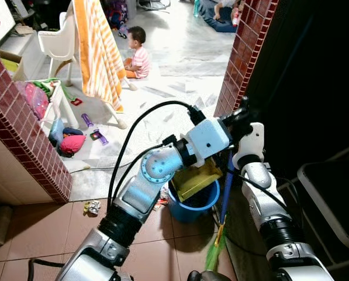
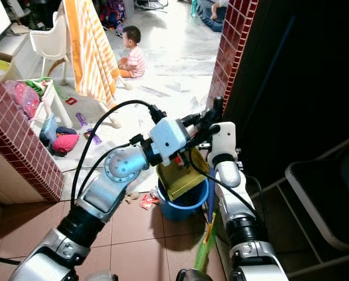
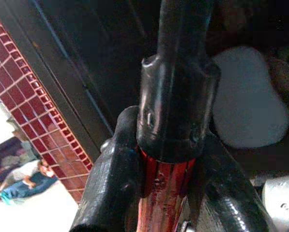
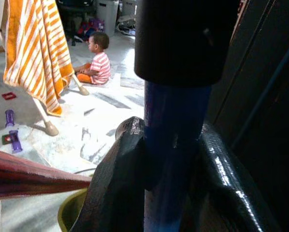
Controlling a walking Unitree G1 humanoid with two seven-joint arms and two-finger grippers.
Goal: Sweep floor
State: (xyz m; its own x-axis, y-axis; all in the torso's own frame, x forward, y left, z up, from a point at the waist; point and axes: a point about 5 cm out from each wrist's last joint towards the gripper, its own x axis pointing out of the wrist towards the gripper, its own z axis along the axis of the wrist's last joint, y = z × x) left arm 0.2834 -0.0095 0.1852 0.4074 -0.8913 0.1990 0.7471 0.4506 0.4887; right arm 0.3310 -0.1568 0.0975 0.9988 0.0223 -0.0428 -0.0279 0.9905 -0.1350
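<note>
With the right end effector (image 4: 159,159) clamping the blue broom handle (image 1: 227,187) and the left end effector (image 3: 163,169) clamping the red dustpan handle (image 3: 164,191) above the blue bucket (image 1: 193,206), the left one is tipping the dustpan while the right one stays almost still, avoiding the brick pillar (image 1: 244,52).

A broom (image 1: 226,193) with a blue handle and green bristles stands nearly upright just beside a blue bucket (image 1: 193,205). A yellow dustpan (image 1: 196,179) with a red handle is held by the left gripper, tilted just above the bucket on the brown tiled floor (image 1: 51,225).
</note>
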